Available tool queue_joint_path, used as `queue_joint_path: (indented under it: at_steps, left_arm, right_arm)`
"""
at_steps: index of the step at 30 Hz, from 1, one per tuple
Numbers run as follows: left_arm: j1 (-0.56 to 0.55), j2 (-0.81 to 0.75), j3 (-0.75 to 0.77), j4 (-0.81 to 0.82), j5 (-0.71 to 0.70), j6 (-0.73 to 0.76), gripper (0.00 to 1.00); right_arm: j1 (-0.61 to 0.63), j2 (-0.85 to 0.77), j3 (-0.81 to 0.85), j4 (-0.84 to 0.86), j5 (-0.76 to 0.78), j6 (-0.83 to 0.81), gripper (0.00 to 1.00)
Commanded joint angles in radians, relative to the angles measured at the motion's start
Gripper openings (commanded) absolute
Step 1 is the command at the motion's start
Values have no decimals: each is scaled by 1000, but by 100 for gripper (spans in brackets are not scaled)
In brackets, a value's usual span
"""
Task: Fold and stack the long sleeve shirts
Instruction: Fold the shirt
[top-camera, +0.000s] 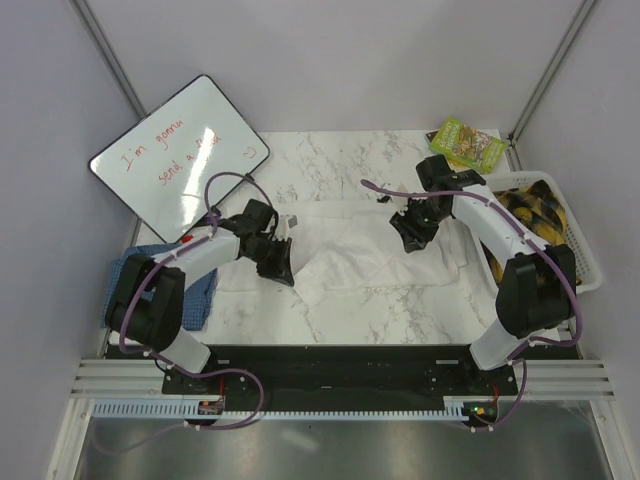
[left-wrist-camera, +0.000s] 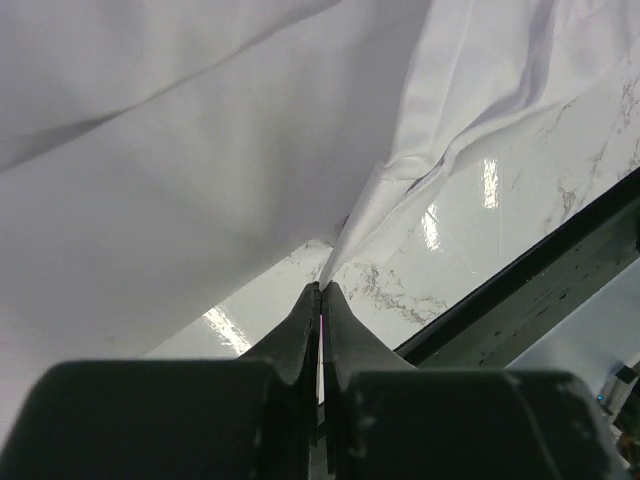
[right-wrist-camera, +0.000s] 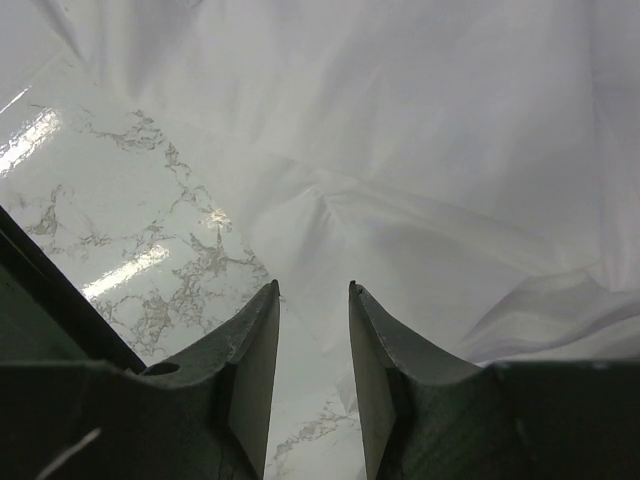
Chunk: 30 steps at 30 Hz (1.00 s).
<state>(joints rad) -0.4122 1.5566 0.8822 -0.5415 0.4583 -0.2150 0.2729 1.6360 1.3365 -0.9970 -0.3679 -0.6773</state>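
We note left gripper (left-wrist-camera: 322, 287) closed tight at white shirt (top-camera: 365, 255) edge, whether cloth is caught unclear; right gripper (right-wrist-camera: 312, 290) partly apart, empty, above same shirt

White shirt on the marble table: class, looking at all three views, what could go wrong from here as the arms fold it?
1. The left gripper is shut at the very edge of the white shirt; any pinch there looks thin and might slip on lifting.
2. The right gripper hangs open over the cloth, gripping nothing, so a one-sided pull may bunch it.
3. The blue checked shirt lies under the left arm and could be dragged.
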Motion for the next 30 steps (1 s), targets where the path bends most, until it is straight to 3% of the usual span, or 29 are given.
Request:
queue_joint_path:
  at_steps: [1,12,22,30]
  left_arm:
    - [-5,-33,152,-174,-52,176,2]
    - [26,115,481,-471,-243,595,2]
    - [154,313,656,-560,-294,687,2]
    - [182,433,791,-529,-345,753,5]
  right_arm:
    - [-44,16,53,-15,-54,-2,42]
    - [-92,81,131,-17,-77,48,53]
    - [-92,123,133,23,-71,99,53]
    - [-81,166,113,80,-34,153,44]
